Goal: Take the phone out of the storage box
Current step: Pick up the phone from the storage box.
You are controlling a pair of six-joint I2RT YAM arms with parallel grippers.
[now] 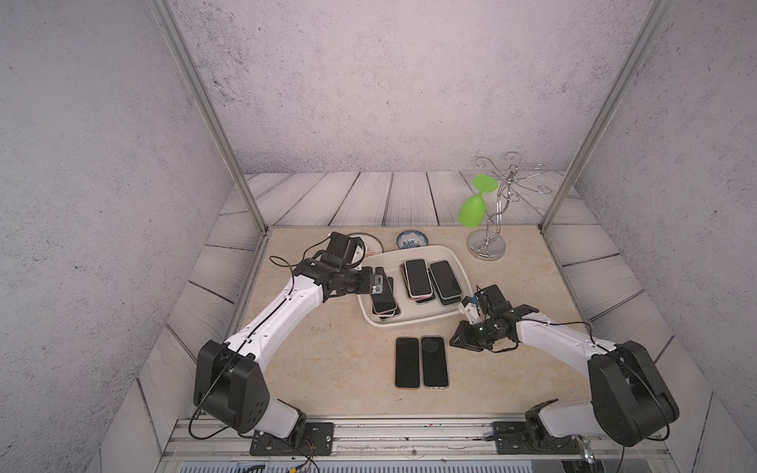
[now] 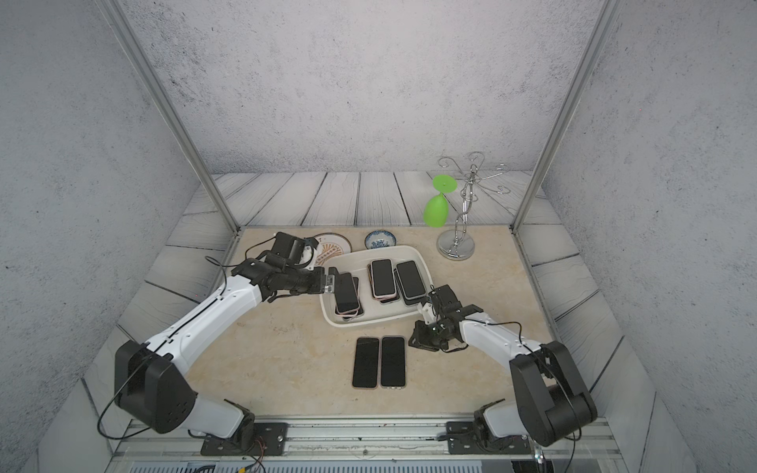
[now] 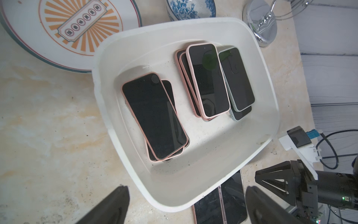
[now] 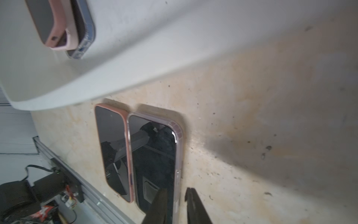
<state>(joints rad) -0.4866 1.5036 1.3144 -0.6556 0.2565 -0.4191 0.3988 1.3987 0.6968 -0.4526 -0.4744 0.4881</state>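
Storage box [image 1: 418, 318] corner behind left gripper [image 1: 382, 282]

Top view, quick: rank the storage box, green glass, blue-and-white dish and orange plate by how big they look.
1. storage box
2. green glass, hanging on the stand
3. blue-and-white dish
Unranked: orange plate. The left arm partly hides it, and the visible part looks about the same size as the dish.

White-shelled arms [image 1: 282, 311] with black joints [image 1: 229, 381] and loose black cables [image 1: 281, 262]
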